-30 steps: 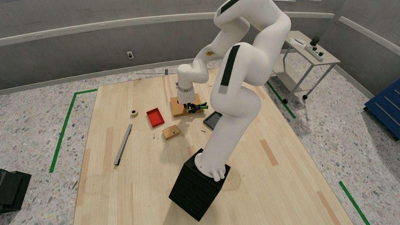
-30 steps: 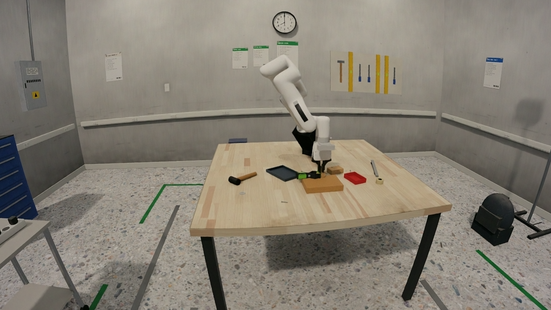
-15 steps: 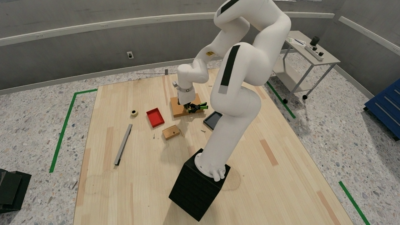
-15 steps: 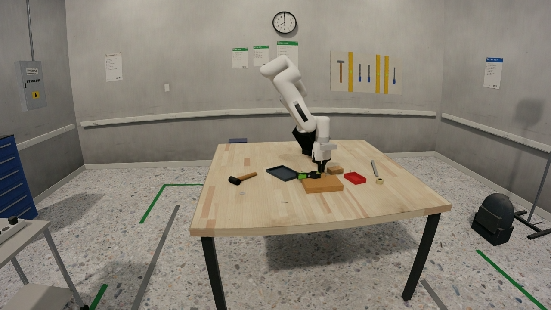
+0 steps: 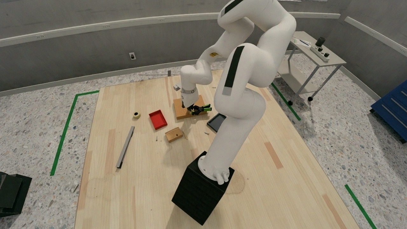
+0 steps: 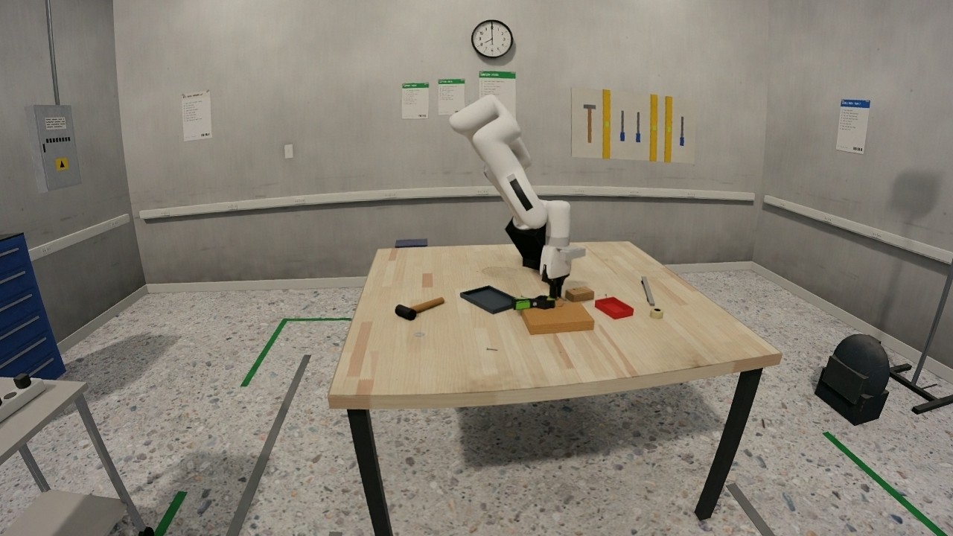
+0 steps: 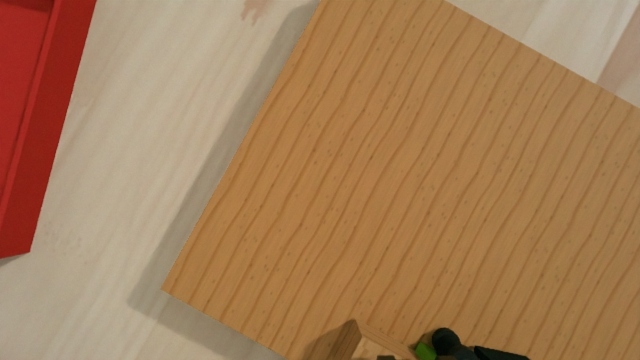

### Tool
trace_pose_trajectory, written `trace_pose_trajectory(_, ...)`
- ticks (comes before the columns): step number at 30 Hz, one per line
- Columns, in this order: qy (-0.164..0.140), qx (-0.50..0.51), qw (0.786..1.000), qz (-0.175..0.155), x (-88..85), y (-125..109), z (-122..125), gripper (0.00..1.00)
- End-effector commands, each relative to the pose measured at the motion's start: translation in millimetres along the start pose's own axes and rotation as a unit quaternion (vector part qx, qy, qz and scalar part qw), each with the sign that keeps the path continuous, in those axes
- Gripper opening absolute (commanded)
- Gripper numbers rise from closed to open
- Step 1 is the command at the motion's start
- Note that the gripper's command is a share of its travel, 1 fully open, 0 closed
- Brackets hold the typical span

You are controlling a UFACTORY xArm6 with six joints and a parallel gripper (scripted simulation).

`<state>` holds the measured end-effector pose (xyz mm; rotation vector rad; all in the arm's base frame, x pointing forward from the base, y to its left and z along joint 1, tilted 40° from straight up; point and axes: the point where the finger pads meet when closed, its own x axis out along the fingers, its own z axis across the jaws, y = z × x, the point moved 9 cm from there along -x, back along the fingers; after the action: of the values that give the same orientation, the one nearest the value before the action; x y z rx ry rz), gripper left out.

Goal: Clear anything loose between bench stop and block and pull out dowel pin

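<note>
The bench board lies on the table, and it fills most of the wrist view (image 7: 425, 190). A green and black spring clamp (image 5: 201, 109) sits at its near edge; its tip shows at the bottom of the wrist view (image 7: 450, 347). A corner of the small wooden block (image 7: 343, 343) shows next to the clamp. My gripper (image 5: 189, 107) points down onto the block beside the clamp and is shut on the dowel pin. The fingers hide the pin and the bench stop. In the exterior view the gripper (image 6: 552, 293) stands over the board's back edge.
A second wooden block with a hole (image 5: 173, 134) lies loose in front of the board. A red tray (image 5: 157, 119), a dark tray (image 5: 217, 122), a tape roll (image 5: 136, 114), a metal bar (image 5: 125, 146) and a hammer (image 6: 418, 307) lie around it. Small nails (image 5: 206, 133) are scattered nearby.
</note>
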<state>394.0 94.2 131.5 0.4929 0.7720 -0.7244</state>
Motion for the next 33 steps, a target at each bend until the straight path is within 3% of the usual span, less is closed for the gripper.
trace_pose_trajectory(1,0.002,-0.049,0.999,-0.002,-0.8,1.4,0.8,0.0)
trace_pose_trajectory(7,0.002,-0.1,0.995,-0.001,-1.2,1.4,0.8,0.0)
trace_pose_trajectory(33,0.002,0.111,0.994,-0.002,-1.9,1.4,0.8,0.0)
